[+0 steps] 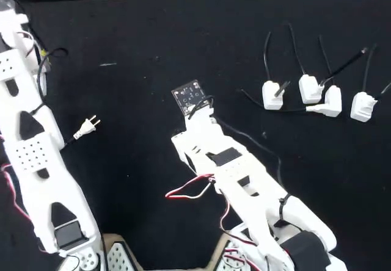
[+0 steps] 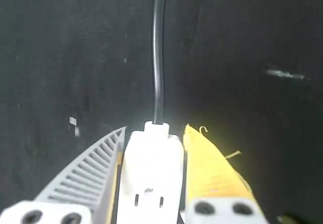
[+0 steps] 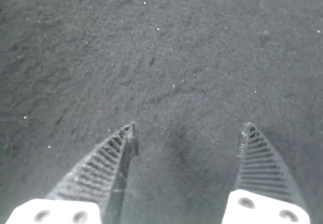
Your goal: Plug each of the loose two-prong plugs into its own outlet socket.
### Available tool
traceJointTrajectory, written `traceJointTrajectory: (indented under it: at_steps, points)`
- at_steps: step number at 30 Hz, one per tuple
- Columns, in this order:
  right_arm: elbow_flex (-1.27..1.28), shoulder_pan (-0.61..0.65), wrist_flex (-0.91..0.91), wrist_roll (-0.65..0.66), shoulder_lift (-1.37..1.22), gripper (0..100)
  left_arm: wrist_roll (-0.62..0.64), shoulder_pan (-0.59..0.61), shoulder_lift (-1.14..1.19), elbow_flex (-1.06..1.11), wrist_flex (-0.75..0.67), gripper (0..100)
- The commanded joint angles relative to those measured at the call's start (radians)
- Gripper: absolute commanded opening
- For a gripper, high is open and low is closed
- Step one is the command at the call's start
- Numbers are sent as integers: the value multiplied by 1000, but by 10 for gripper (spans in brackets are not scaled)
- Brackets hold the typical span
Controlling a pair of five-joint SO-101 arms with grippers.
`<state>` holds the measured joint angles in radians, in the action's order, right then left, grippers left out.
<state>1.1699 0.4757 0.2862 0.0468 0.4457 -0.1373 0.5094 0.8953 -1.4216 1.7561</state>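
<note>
Nearest the lens, left wrist view: a white socket [image 2: 153,173] sits in the left gripper [image 2: 155,129], its face with two slots and a small hole turned toward the camera. The grey finger [image 2: 96,163] and the yellow finger [image 2: 207,168] press against its two sides, pinching it between them. A black cord [image 2: 158,57] leaves the far end of the socket and runs straight away over the black table [image 2: 262,32].

Right wrist view: the right gripper [image 3: 190,126] is above bare black cloth. Its fingers [image 3: 103,168] are spread wide apart, with nothing between them.

High view: the left arm [image 1: 36,155] runs along the left edge of the table. The right arm [image 1: 244,173] reaches from the near edge toward the middle, ending under a small dark board [image 1: 190,95]. A loose white plug [image 1: 88,126] lies flat just beside the left arm, well apart from the right arm. Its two prongs point away from the left arm, and its dark lead passes toward that arm. On the far right side, four white blocks [image 1: 273,94] [image 1: 310,88] [image 1: 331,102] [image 1: 363,106], each with a black lead, lie in a loose row. The second and third are close together. Whether each block is a plug, a socket or a joined pair cannot be told. Red and white wires [image 1: 189,190] loop out beside the right arm.
</note>
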Motion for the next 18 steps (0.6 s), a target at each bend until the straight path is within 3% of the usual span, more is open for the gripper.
traceJointTrajectory:
  at_steps: [1,11,18]
  points:
    - [-12,20,-26,8,42,300,32,-39,-387,507,6,30]
    - [-10,18,-28,8,42,300,-5,-186,-1043,1442,-183,30]
    - [-8,17,-21,8,42,300,-9,-234,-1430,1980,-427,30]
